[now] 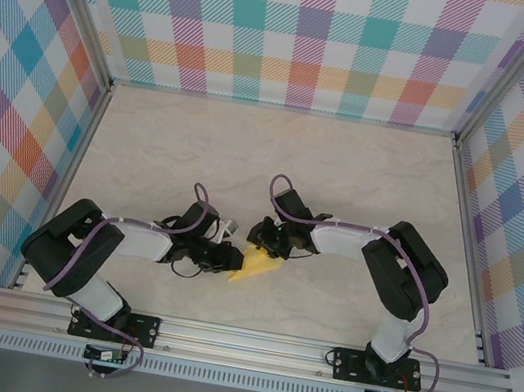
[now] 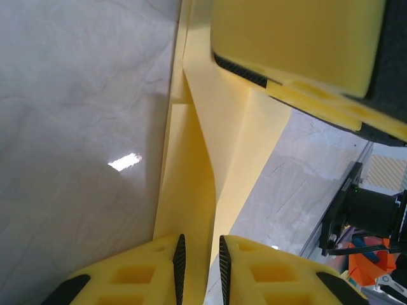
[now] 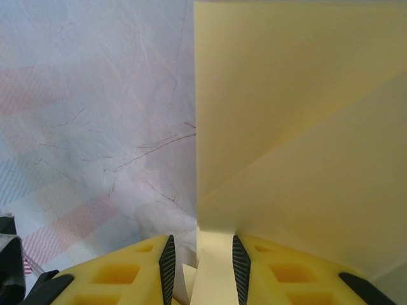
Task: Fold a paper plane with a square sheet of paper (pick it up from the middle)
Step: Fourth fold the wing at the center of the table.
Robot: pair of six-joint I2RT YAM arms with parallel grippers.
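Part open around the yellow paper wedge [image 3: 292, 127], the right claw [image 3: 202, 254] faces the left claw [image 2: 200, 260].

The square sheet of paper [image 1: 257, 268], pale yellow, is folded into a creased wedge, toward 6 o'clock from the middle of the bench [image 1: 367, 174].

The sheet of paper [image 1: 256, 268] is close to the table's [image 1: 249, 153] near edge, about midway between its left and right edges. The left gripper [image 1: 228, 254] is just left of the sheet and the right gripper [image 1: 265, 244] just behind it, toward the far edge. One end of the sheet runs between the left gripper's fingers [image 2: 178, 260], another part between the right gripper's fingers [image 3: 166, 260].
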